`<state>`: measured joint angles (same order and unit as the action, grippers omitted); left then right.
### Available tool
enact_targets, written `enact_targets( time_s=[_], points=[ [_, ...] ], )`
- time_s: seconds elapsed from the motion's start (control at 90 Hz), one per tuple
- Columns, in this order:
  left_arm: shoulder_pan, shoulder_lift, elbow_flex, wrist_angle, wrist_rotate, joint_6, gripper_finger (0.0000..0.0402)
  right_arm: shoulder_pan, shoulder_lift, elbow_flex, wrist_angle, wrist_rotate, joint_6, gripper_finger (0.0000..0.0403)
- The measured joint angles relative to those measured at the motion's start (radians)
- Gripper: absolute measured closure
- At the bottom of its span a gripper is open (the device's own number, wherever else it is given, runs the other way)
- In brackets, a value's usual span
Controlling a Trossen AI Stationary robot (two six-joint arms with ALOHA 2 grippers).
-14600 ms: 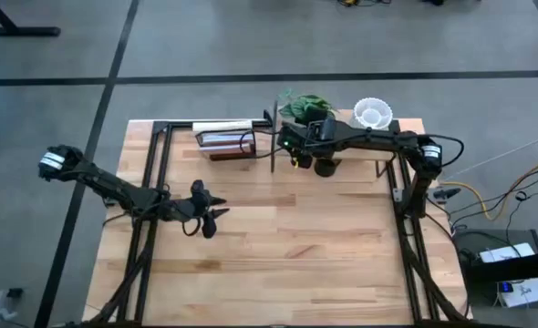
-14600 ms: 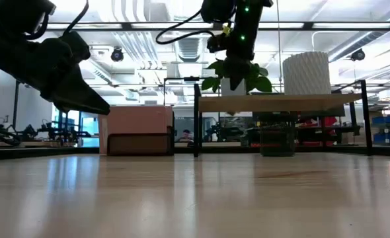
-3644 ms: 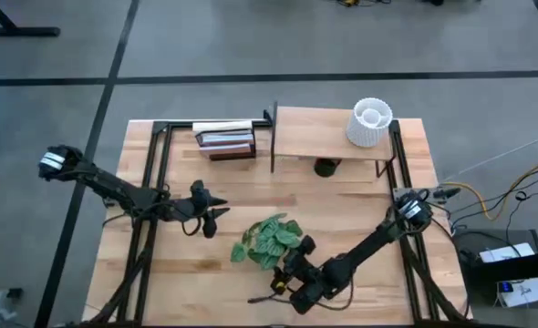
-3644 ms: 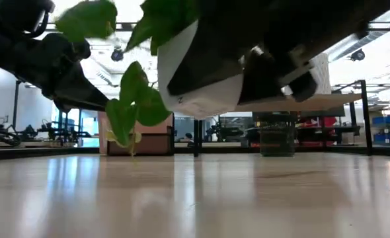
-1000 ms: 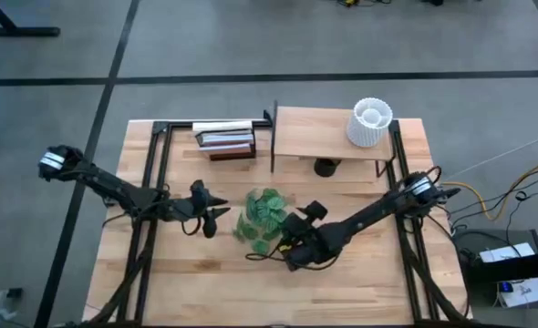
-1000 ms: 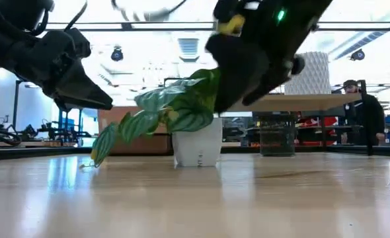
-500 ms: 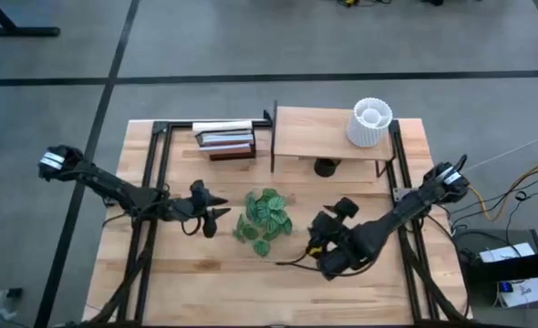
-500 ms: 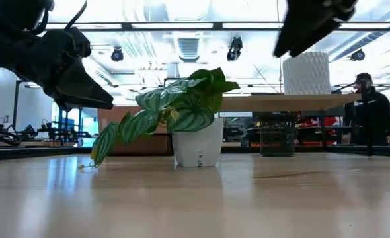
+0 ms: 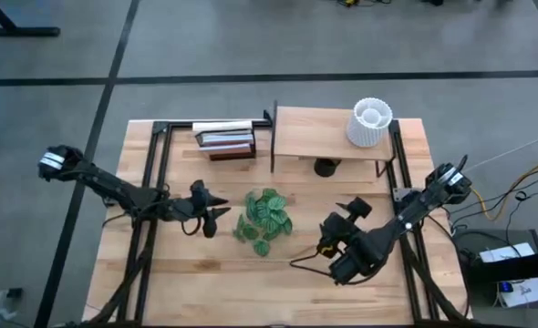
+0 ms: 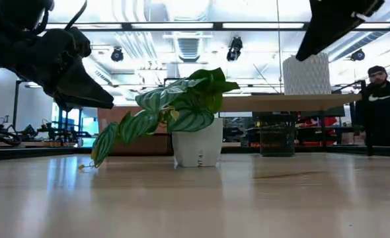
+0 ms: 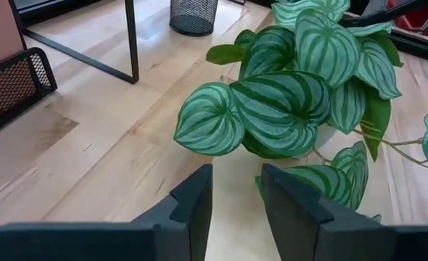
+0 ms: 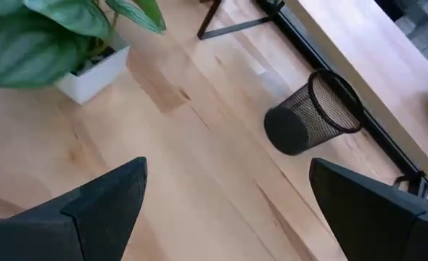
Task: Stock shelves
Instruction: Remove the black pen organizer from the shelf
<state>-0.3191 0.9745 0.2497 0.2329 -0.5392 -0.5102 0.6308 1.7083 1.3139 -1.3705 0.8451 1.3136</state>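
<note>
Tabletop's far edge holds the shelves (image 9: 328, 135), well beyond right gripper (image 9: 339, 224).

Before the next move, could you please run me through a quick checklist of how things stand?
1. Plant upright on the table: ok.
2. Right claw open and clear of the plant: ok.
3. Left claw beside the plant, slightly open, holding nothing: ok.
4. Shelf has bare board next to the white vase: ok.
5. Mesh cup under the shelf upright: ok.

Potted plant (image 9: 263, 220) blocks bare table (image 9: 251, 282) between both arms.
</note>
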Motion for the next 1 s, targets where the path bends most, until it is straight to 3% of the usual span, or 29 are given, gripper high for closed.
enact_targets(
  time_s=[0.167, 0.433, 0.656, 0.867, 1.0],
  points=[
    [0.000, 0.000, 0.000, 0.000, 0.000, 0.000, 0.0294, 0.000, 0.028, -0.031, 0.024, 0.007, -0.018, 0.0039],
    [0.000, 0.000, 0.000, 0.005, 0.000, 0.000, 0.0278, -0.015, 0.121, -0.082, 0.151, 0.147, -0.181, 0.0039],
    [0.000, 0.000, 0.000, 0.015, 0.000, -0.006, 0.0274, -0.086, 0.184, -0.093, 0.127, 0.151, -0.190, 0.0039],
    [0.000, 0.000, 0.000, 0.017, 0.001, -0.298, 0.0284, -0.186, 0.178, -0.094, 0.079, 0.141, -0.261, 0.0039],
    [0.000, 0.000, 0.000, 0.019, 0.001, -0.335, 0.0291, -0.238, 0.176, -0.099, 0.083, 0.122, -0.351, 0.0039]
  ],
)
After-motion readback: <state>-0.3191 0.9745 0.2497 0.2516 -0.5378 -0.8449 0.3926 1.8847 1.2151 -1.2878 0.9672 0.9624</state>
